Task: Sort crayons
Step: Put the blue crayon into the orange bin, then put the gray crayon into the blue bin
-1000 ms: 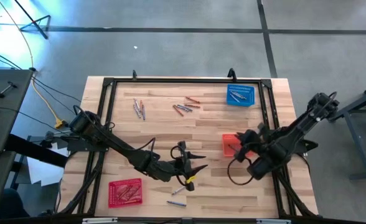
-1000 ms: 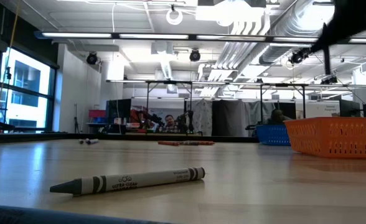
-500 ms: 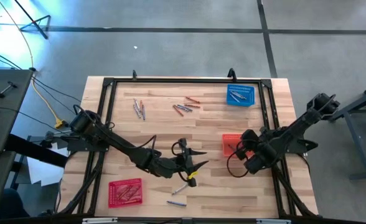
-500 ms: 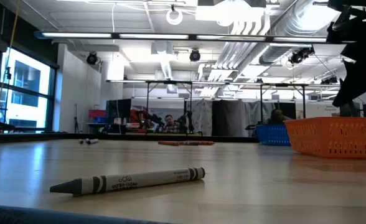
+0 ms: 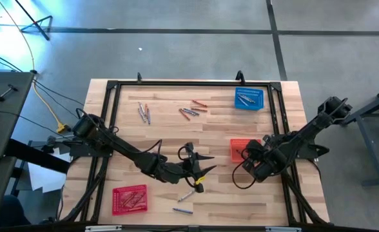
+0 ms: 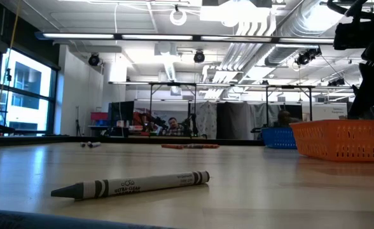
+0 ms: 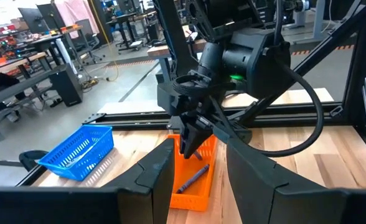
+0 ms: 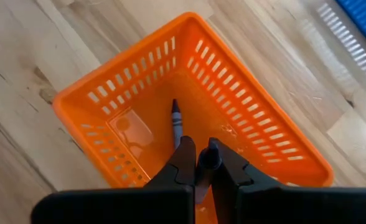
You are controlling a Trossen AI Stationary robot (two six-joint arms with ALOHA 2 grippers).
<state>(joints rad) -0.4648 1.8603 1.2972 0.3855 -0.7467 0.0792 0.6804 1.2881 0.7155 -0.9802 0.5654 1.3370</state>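
Note:
My right gripper [image 8: 198, 163] hangs over the orange basket [image 5: 241, 149] at the table's right, fingers pointing down, shut and empty. It also shows in the left wrist view [image 7: 190, 144]. A grey crayon [image 8: 176, 122] lies flat on the basket floor. My left gripper [image 5: 199, 171] is open and empty above the table's near middle; its fingers [image 7: 158, 171] frame the orange basket. Loose crayons lie at the far middle [image 5: 191, 111], far left [image 5: 144, 113] and near my left gripper [image 5: 185, 196]. My right gripper holds nothing between its two fingertips [image 8: 186, 155], coming from above and pointing down into the orange basket. The crayon's pointed tip and part of its body show beyond the fingers; the rest is hidden by the gripper. The crayon lies on the basket floor.
A blue basket [image 5: 249, 98] with crayons stands at the far right, a red basket [image 5: 130, 198] with crayons at the near left. A grey crayon [image 6: 133, 184] lies close to the low camera. A black frame [image 5: 176, 84] runs round the table edge.
My right gripper has gone a little toward the table's near edge and down over the orange basket, staying shut.

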